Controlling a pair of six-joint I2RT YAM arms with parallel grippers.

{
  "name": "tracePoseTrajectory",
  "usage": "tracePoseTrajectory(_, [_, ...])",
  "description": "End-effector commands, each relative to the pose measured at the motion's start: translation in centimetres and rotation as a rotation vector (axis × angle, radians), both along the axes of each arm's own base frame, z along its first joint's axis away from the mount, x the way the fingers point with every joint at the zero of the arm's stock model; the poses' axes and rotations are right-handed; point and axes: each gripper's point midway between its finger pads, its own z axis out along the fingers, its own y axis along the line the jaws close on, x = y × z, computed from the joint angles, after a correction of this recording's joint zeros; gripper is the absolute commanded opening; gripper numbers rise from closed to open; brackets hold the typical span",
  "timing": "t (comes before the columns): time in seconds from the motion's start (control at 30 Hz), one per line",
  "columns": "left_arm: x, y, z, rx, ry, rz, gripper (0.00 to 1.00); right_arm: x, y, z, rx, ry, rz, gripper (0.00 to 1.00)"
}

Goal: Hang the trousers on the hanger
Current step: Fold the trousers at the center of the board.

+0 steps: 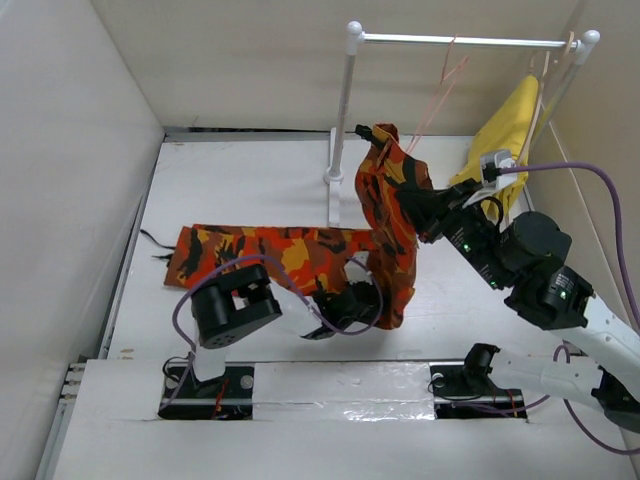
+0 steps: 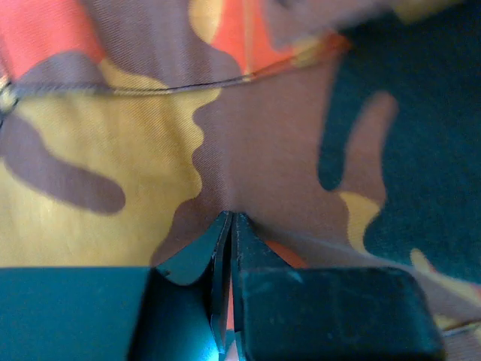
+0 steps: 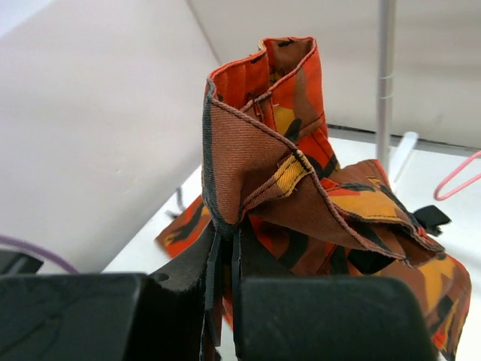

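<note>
Camo trousers are half lifted. One leg lies flat on the tabletop, its long axis running left-right with the cuff pointing left. The waist end is hoisted up, with the right hand pinched tight on the waistband. The left hand is clamped on fabric lower down. The pink hanger dangles from the rail just behind.

Both the left arm and right arm have bulky black joints trailing purple cables.
</note>
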Motion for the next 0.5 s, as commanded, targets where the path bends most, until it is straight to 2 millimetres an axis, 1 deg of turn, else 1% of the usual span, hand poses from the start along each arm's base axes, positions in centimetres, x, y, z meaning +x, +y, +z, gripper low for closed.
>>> tracePoseTrajectory(0.0, [-4.0,-5.3,0.6,-0.001,0.021,-0.186,0.0,-1.3,-3.5,9.4,0.234,-0.151,-0.053,0.0])
tracePoseTrajectory(0.03, [-4.2,-5.8,1.1,0.007,0.006,-0.198,0.0,-0.8,-2.9,8.9,0.194,-0.137,-0.059,0.0])
tracePoseTrajectory(0.07, [-3.9,-5.9,1.6,0.008,-0.003,-0.193,0.0,-0.8,-2.9,9.5,0.192,-0.141,-0.062,0.0])
tracePoseTrajectory(0.1, [-4.0,-5.8,2.1,0.0,-0.009,-0.194,0.0,-0.6,-2.5,9.3,0.175,-0.135,-0.061,0.0])
tracePoseTrajectory(0.13, [-3.9,-5.4,3.8,-0.028,-0.027,-0.188,0.0,0.0,-1.5,8.5,0.14,-0.121,-0.059,0.0])
tracePoseTrajectory(0.17, [-3.4,-4.6,4.3,-0.032,-0.037,-0.164,0.05,0.3,-1.2,8.3,0.131,-0.116,-0.063,0.0])
tracePoseTrajectory(0.2, [-2.8,-2.6,3.7,-0.009,-0.033,-0.137,0.11,0.6,-0.8,7.9,0.12,-0.11,-0.067,0.0])
tracePoseTrajectory(0.23, [-2.4,-1.5,6.1,-0.055,-0.056,-0.116,0.18,0.9,-0.5,7.8,0.118,-0.11,-0.072,0.0])
tracePoseTrajectory(0.27, [-1.8,0.0,6.6,-0.05,-0.067,-0.083,0.28,1.6,0.2,7.1,0.096,-0.101,-0.083,0.0])
tracePoseTrajectory(0.3, [-0.9,2.8,5.8,-0.02,-0.062,-0.039,0.32,1.9,0.7,6.7,0.085,-0.097,-0.087,0.0])
tracePoseTrajectory(0.33, [-0.3,4.2,9.3,-0.087,-0.097,-0.001,0.34,2.3,1.1,6.5,0.073,-0.096,-0.092,0.0])
tracePoseTrajectory(0.37, [0.3,6.4,9.5,-0.06,-0.107,0.053,0.36,3.0,1.9,5.8,0.048,-0.087,-0.101,0.0])
tracePoseTrajectory(0.4, [0.6,8.5,9.6,-0.047,-0.116,0.088,0.39,3.3,2.3,5.7,0.043,-0.086,-0.106,0.0])
tracePoseTrajectory(0.43, [1.5,10.5,13.4,-0.127,-0.165,0.145,0.39,3.6,2.7,5.6,0.039,-0.086,-0.111,0.0])
tracePoseTrajectory(0.47, [1.9,12.6,13.5,-0.09,-0.172,0.193,0.43,4.4,3.5,5.0,0.019,-0.081,-0.113,0.0])
